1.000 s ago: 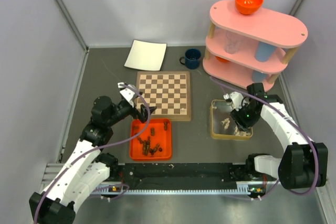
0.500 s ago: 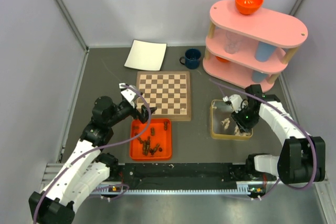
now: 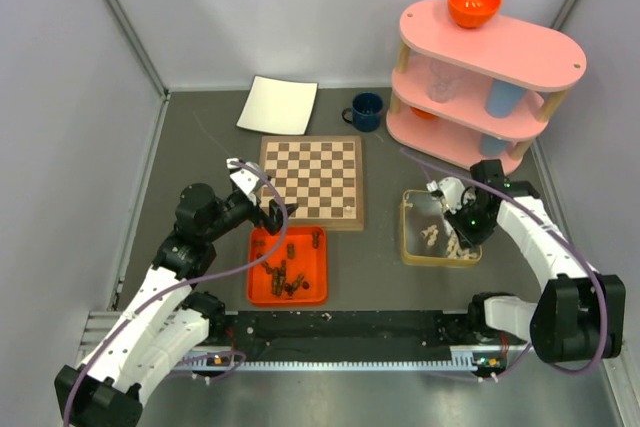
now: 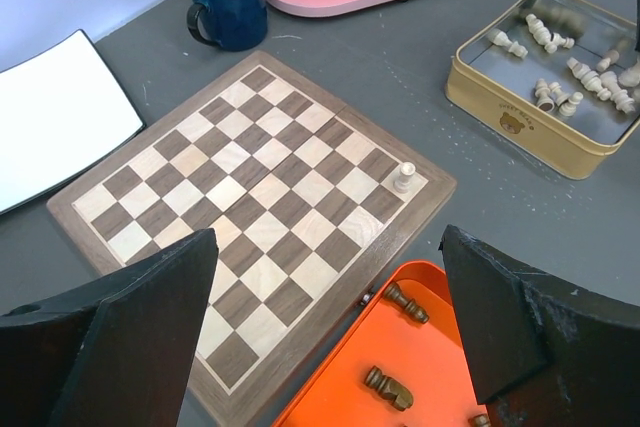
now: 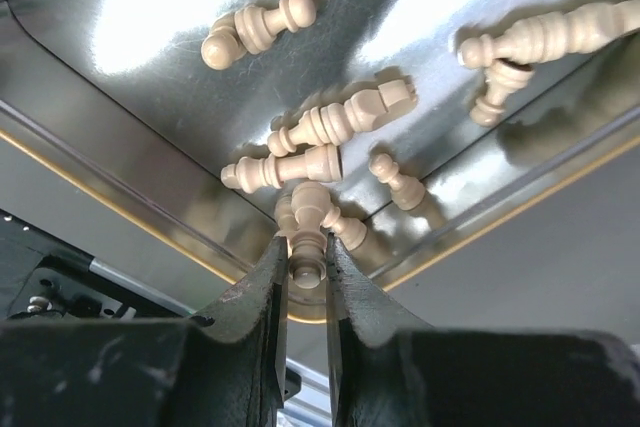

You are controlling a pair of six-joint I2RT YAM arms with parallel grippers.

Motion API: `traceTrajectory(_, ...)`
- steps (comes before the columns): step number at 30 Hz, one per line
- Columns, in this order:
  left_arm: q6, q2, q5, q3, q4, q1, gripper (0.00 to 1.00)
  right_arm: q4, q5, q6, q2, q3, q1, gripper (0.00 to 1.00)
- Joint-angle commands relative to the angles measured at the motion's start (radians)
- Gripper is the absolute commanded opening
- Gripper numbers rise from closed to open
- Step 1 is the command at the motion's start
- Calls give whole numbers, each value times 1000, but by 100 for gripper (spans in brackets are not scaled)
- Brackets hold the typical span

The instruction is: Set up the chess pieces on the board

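The chessboard lies mid-table; in the left wrist view one pale piece stands on its right edge square. My left gripper is open and empty over the board's near corner and the orange tray of dark pieces. My right gripper hangs over the metal tin and is shut on a pale piece, held just above the other pale pieces lying in the tin.
A white sheet and a blue mug sit behind the board. A pink three-tier shelf with an orange bowl stands at the back right, close behind the tin.
My right gripper has shifted slightly inside the tin, dipping and coming back. The left arm has barely moved.
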Motion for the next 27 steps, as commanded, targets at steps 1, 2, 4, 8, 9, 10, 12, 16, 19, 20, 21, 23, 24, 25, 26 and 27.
traceTrajectory(1, 18, -15, -6, -1, 0, -5, 99, -36, -6, -16, -63, 100, -8, 7)
traceTrajectory(2, 21, -15, -8, -1, 0, -5, 99, -41, -9, -23, -63, 110, -8, 7)
traceTrajectory(4, 22, -18, -12, -1, -1, -5, 99, -50, -23, -29, -61, 131, -6, 7)
traceTrajectory(8, 31, -25, -25, 2, -3, -5, 99, -59, -118, -50, -53, 174, -6, 7)
traceTrajectory(9, 31, -31, -28, 4, -1, -5, 99, -58, -141, -50, -50, 206, -8, 7)
traceTrajectory(10, 30, -33, -32, 5, 0, -5, 99, -59, -158, -50, -35, 225, 3, 7)
traceTrajectory(12, 22, -41, -40, 7, 4, -5, 99, -56, -214, -46, -18, 290, 24, 7)
traceTrajectory(16, 27, -59, -64, 36, -56, -5, 99, -43, -320, -20, 46, 404, 139, 7)
traceTrajectory(19, 59, -97, -113, 40, -111, -5, 99, -13, -365, 8, 144, 513, 282, 7)
traceTrajectory(20, 67, -125, -127, 39, -124, -5, 99, -6, -365, 16, 204, 548, 353, 7)
traceTrajectory(21, 71, -140, -158, 30, -133, -5, 99, -1, -366, 20, 244, 620, 394, 7)
traceTrajectory(23, 84, -189, -184, 14, -150, -5, 99, -1, -374, 33, 359, 736, 493, 7)
traceTrajectory(24, 90, -209, -215, -4, -151, -5, 99, 0, -376, 39, 396, 775, 524, 7)
traceTrajectory(25, 94, -228, -228, -15, -151, -5, 99, 3, -377, 51, 433, 813, 552, 7)
traceTrajectory(26, 100, -269, -250, -25, -154, -5, 99, 2, -371, 59, 474, 884, 584, 7)
traceTrajectory(27, 102, -290, -273, -47, -150, -5, 99, 7, -370, 63, 543, 918, 631, 7)
